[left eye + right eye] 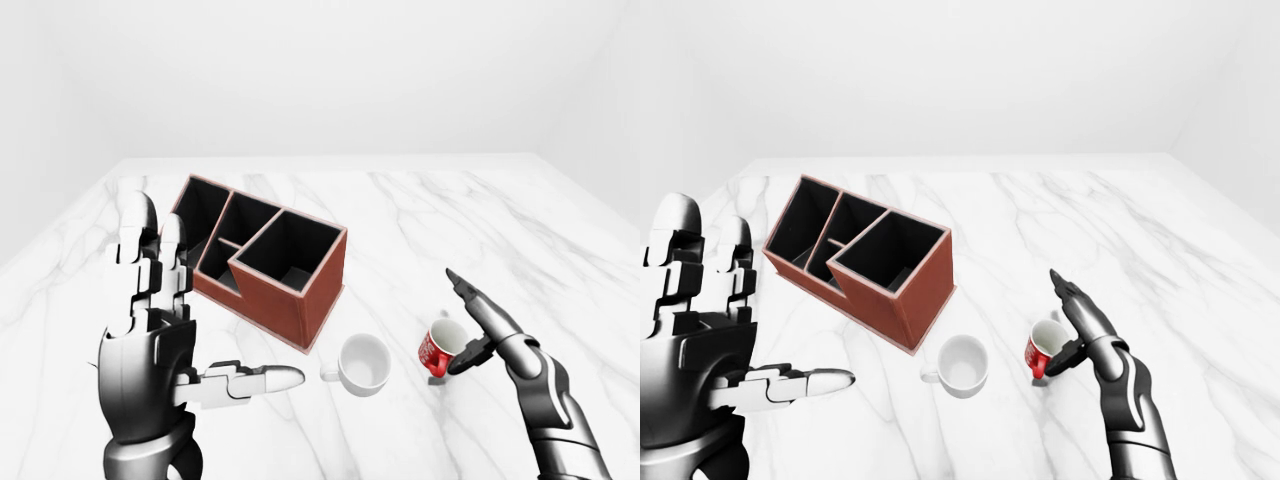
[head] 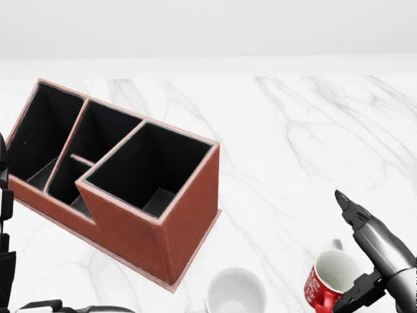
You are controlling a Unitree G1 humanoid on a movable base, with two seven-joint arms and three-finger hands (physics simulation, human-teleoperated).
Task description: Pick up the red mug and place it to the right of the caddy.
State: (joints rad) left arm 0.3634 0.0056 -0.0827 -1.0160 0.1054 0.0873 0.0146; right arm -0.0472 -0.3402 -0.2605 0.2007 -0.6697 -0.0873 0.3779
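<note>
The red mug (image 1: 440, 350) with a white inside sits tilted on the marble table (image 1: 470, 215), to the right of the caddy and lower in the view. The caddy (image 1: 322, 290) is a brown box with four black compartments, all looking empty. My right hand (image 1: 462, 322) is against the mug's right side. Its fingers (image 1: 480, 305) stretch straight past the mug's far side, and the thumb touches the mug's wall without closing round it. My left hand (image 1: 175, 330) is open and empty, held up at the lower left, left of the caddy.
A white mug (image 1: 363, 363) stands upright between the caddy's near corner and the red mug, its handle pointing left. The table runs on to the right and toward the top of the view.
</note>
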